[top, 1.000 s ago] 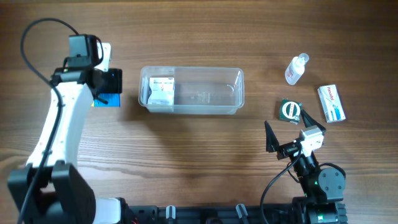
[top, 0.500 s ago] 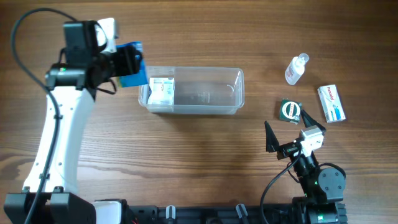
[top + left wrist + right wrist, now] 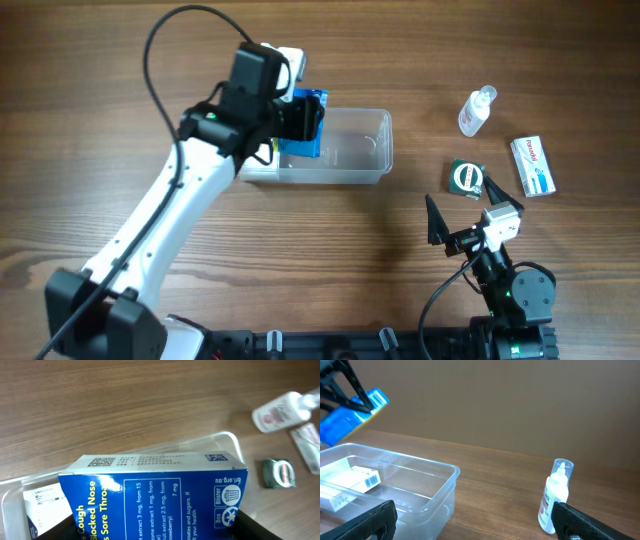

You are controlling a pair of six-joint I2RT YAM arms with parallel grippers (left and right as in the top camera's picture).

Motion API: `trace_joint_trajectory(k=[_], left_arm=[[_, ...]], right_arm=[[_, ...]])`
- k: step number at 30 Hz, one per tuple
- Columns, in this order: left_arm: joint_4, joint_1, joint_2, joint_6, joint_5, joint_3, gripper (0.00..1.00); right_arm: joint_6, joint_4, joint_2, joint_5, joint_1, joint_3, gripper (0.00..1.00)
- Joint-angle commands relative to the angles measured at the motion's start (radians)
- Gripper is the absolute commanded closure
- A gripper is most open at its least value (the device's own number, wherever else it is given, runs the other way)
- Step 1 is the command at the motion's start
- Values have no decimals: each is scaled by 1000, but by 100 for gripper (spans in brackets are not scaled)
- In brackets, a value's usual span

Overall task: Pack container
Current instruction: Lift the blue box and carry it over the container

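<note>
Wooden table [image 3: 300, 250], clear container [image 3: 358, 150] long axis left-right, left pincer [image 3: 304, 120] clamped on blue box [image 3: 150, 500] above it, right pincer [image 3: 460, 208] apart

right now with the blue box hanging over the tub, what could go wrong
1. The blue box is tilted in the left hand above the container; released so, it may land askew or clip the rim.
2. A white box already lies in the container close by; the blue one could land on it.
</note>
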Motion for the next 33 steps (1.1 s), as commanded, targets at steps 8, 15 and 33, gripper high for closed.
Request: trace_joint_trajectory(k=[8, 15, 33], left_arm=[[29, -29, 145, -72, -85, 21, 33], [32, -29, 214, -72, -86, 21, 33], [26, -29, 335, -91, -138, 21, 34]], right_arm=[[-5, 3, -7, 6, -4, -1, 0], [-5, 3, -7, 6, -4, -1, 0], [-5, 3, -7, 6, -4, -1, 0]])
